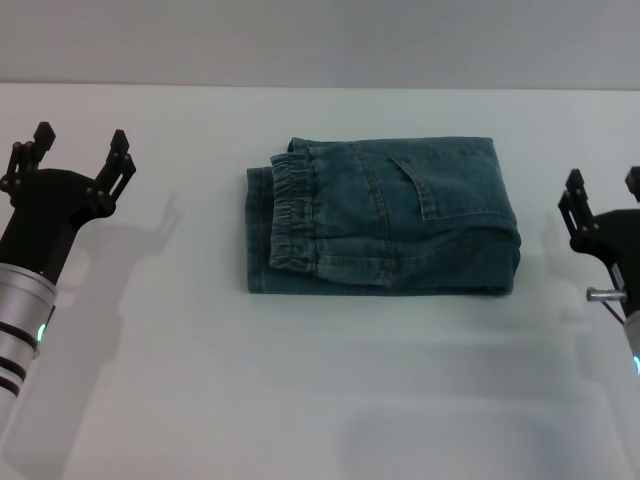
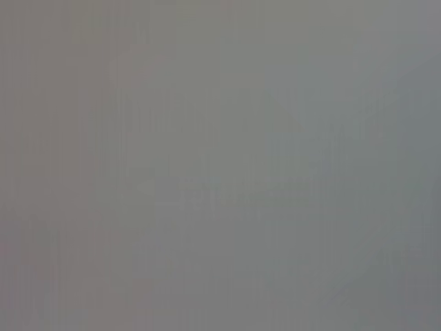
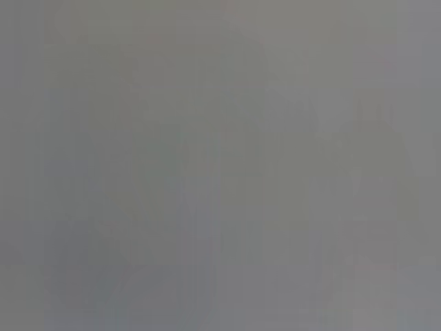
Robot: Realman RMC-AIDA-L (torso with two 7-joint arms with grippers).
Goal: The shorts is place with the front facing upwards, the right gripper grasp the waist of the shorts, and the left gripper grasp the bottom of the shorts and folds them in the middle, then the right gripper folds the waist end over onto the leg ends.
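Note:
The denim shorts (image 1: 400,220) lie folded into a compact rectangle at the middle of the white table (image 1: 150,350). The puckered elastic waist (image 1: 290,215) rests on top at the bundle's left end, over a lower denim layer (image 1: 257,235) whose edge shows just beyond it; whether that edge is the leg ends I cannot tell. A pocket (image 1: 440,185) faces up. My left gripper (image 1: 80,150) stands open at the far left, well apart from the cloth. My right gripper (image 1: 605,190) stands open at the far right, also apart from it. Both wrist views show only plain grey.
The table's back edge (image 1: 320,86) runs across the top of the head view with a grey wall behind it. Bare white tabletop surrounds the shorts on every side, widest toward the front.

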